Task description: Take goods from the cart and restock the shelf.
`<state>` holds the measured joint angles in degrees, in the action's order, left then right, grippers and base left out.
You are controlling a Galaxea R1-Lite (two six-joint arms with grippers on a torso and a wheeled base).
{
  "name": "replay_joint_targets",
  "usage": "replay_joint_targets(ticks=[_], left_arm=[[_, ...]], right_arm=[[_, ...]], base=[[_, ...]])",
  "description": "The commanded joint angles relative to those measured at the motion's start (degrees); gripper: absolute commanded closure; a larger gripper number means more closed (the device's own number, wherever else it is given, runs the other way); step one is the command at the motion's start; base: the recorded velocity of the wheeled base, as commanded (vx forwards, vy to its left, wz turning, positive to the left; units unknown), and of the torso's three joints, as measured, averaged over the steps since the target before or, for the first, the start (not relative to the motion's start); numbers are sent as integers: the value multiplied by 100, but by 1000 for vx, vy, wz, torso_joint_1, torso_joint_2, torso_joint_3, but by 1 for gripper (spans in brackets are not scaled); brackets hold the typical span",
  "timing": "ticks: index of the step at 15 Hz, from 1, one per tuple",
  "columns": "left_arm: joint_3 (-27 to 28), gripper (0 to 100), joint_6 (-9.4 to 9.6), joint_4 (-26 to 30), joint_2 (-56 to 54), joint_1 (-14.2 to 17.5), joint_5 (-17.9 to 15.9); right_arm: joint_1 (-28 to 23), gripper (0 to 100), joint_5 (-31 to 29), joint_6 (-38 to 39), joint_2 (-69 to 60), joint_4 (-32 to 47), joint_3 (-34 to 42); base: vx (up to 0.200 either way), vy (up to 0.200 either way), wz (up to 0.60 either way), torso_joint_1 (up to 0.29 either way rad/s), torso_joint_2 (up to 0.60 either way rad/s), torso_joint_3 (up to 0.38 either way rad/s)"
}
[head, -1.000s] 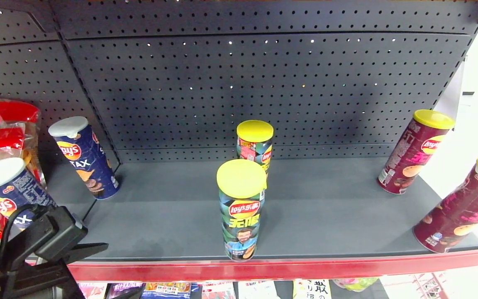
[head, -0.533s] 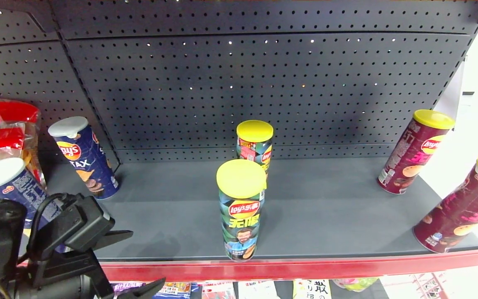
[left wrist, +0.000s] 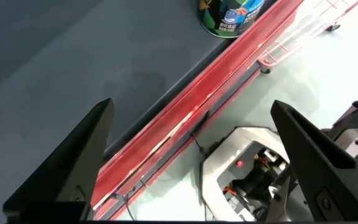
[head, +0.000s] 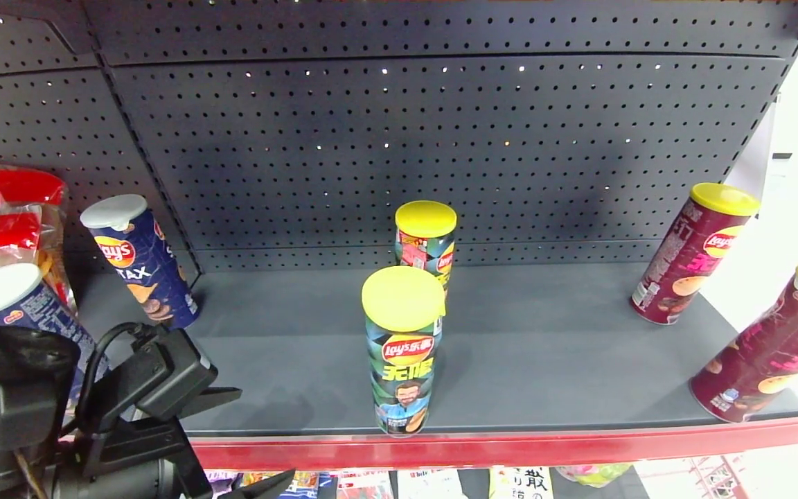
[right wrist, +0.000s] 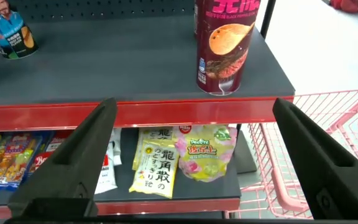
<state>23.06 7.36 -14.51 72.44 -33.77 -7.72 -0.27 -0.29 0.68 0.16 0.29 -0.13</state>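
Matte black left hand [head: 265,435], tapered fingers [head: 215,398], looped black cable [head: 99,346]

Premises: a retail shop, snack aisle. The dark grey metal shelf [head: 544,346] has a perforated back panel [head: 440,138] and a red front edge strip [head: 510,443], the build of a store display unit. Stock is grouped by kind. Blue chip canisters [head: 139,260] stand at the left. Green canisters with yellow lids [head: 402,346] stand at the centre, one behind the other. Maroon canisters [head: 693,253] stand at the right. Bagged snacks [head: 4,215] occupy the adjoining bay on the left. A lower tier carries printed packets [right wrist: 160,162]. A red wire cart [right wrist: 325,149] stands on the pale floor [right wrist: 328,37] near the unit's right end.
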Motion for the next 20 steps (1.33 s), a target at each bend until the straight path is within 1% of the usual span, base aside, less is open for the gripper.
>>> replay_joint_targets(ticks=[1, 2, 3, 5, 8, 9, 11, 12, 14, 15, 20], left_arm=[[31, 0, -16, -35, 201, -16, -2], [40, 0, -16, -70, 289, -25, -11], [58, 0, -33, -167, 464, -130, -2], [75, 0, -95, -298, 658, -236, 16], [234, 0, -112, -298, 904, -253, 156], [321, 0, -112, -290, 1106, -253, 297], [515, 0, -147, -298, 1458, -253, 728], [708, 0, -314, -298, 1660, -297, 956], [919, 0, -534, -298, 1835, -429, 991], [981, 0, -578, -298, 1915, -464, 991], [1051, 0, -587, -298, 2090, -464, 1000]], right_arm=[[9, 0, 3, -7, -16, 6, 5], [9, 0, -6, -7, -16, 6, 5], [9, 0, -15, -7, -16, 6, 5], [9, 0, -15, -16, -16, 6, 5], [9, 0, -23, -16, -16, 6, 5], [9, 0, -32, -16, -16, 6, 5], [9, 0, -50, -16, -16, 6, 5], [9, 0, -50, -16, -16, 6, 5], [9, 0, -41, -16, -16, 6, 5], [9, 0, -50, -16, -16, 6, 5], [9, 0, -50, -16, -16, 6, 5]], base=[[0, 0, 0, 0, 0, 0], [0, 0, 0, 0, 0, 0], [0, 0, 0, 0, 0, 0], [0, 0, 0, 0, 0, 0], [0, 0, 0, 0, 0, 0], [0, 0, 0, 0, 0, 0], [0, 0, 0, 0, 0, 0], [0, 0, 0, 0, 0, 0], [0, 0, 0, 0, 0, 0], [0, 0, 0, 0, 0, 0], [0, 0, 0, 0, 0, 0]])
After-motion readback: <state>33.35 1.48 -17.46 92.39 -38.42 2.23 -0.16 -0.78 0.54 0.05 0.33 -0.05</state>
